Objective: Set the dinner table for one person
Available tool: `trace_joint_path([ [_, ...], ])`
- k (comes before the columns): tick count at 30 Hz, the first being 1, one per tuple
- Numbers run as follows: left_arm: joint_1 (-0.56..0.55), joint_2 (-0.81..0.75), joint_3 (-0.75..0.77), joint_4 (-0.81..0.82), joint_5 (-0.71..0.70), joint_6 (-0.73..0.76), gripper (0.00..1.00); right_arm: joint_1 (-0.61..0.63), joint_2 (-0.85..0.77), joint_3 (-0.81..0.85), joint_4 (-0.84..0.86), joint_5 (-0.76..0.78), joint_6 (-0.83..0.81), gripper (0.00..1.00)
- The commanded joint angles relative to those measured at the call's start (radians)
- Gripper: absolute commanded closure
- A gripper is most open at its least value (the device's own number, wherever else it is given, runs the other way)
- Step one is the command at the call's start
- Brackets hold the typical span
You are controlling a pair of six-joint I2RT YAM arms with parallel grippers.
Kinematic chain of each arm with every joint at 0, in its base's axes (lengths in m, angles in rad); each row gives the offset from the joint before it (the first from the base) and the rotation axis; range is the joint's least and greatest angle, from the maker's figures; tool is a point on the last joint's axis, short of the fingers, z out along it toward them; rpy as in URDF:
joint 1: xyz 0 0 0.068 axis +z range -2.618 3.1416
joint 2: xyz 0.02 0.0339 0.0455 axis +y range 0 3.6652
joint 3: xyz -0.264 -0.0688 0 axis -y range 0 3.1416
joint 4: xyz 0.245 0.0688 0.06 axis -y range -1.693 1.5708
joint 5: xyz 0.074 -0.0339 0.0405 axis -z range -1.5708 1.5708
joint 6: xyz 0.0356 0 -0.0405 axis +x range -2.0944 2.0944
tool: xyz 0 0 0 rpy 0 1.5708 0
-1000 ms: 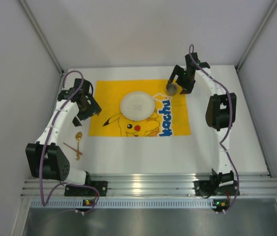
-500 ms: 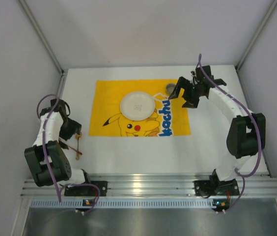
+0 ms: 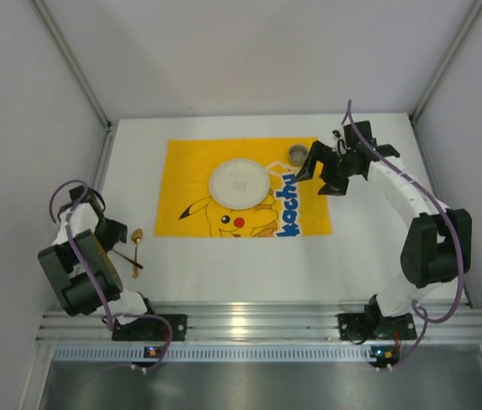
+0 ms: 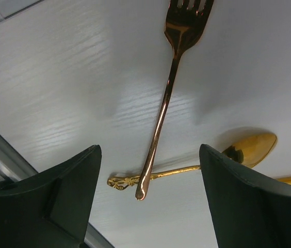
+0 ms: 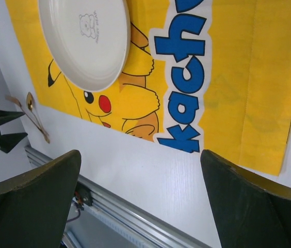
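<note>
**Both tools apart, nothing held**

- Counter (image 3: 378,248): white, fills the cell floor from the rail at the arm bases to the back wall, and carries everything else
- Yellow Pikachu mat (image 3: 190,162) lies flat on the counter, toward the far half
- White plate (image 3: 239,181) sits on the mat, centre-far, above the printed figure
- Small grey round cup (image 3: 297,154) stands on the mat near its far right corner, just right of the plate and not touching it
- Gold fork (image 4: 168,88) and gold spoon (image 4: 254,144) lie on bare counter left of the mat, near its front-left corner. Their handles cross close to the handle ends, with the fork on top
- Left tool (image 4: 149,150): arm folded back at the left edge, fingers spread. It hangs over the crossed handles with the fork handle running up between the fingers, and it touches neither piece
- Right tool (image 3: 318,177): fingers wide apart and empty, over the mat's right side just beside the cup. Its wrist view looks down on the plate and the blue lettering
</note>
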Motion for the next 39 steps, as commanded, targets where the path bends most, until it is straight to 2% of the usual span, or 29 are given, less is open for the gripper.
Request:
trace_joint_path([
  [1, 0.006, 0.027, -0.036, 0.127, 0.010, 0.024, 0.18, 0.012, -0.046, -0.024, 0.005, -0.016, -0.024, 0.00],
  [9, 0.007, 0.139, -0.035, 0.164, -0.029, 0.052, 0.37, 0.012, -0.060, -0.047, -0.014, 0.001, -0.036, 0.00],
  [13, 0.006, 0.159, -0.047, 0.188, -0.063, 0.067, 0.58, 0.013, -0.058, -0.041, -0.027, 0.016, -0.041, 0.00],
  [16, 0.006, 0.190, -0.050, 0.214, -0.018, 0.069, 0.73, 0.012, -0.055, -0.032, -0.033, 0.024, -0.043, 0.00],
  [18, 0.006, 0.228, -0.044, 0.213, -0.015, 0.066, 0.92, 0.012, -0.052, -0.027, -0.037, 0.028, -0.040, 0.00],
  [20, 0.007, 0.251, -0.036, 0.208, -0.013, 0.061, 1.00, 0.012, -0.054, -0.026, -0.039, 0.032, -0.033, 0.00],
  [28, 0.004, 0.239, 0.033, 0.150, -0.091, 0.096, 1.00, 0.010, -0.071, -0.009, -0.041, 0.035, -0.018, 0.00],
  [34, 0.004, 0.116, 0.069, 0.089, -0.201, 0.096, 1.00, 0.009, -0.098, 0.000, -0.041, 0.029, -0.003, 0.00],
  [39, -0.004, 0.014, 0.091, 0.110, -0.060, 0.089, 1.00, -0.001, -0.140, -0.030, -0.039, 0.029, -0.003, 0.00],
])
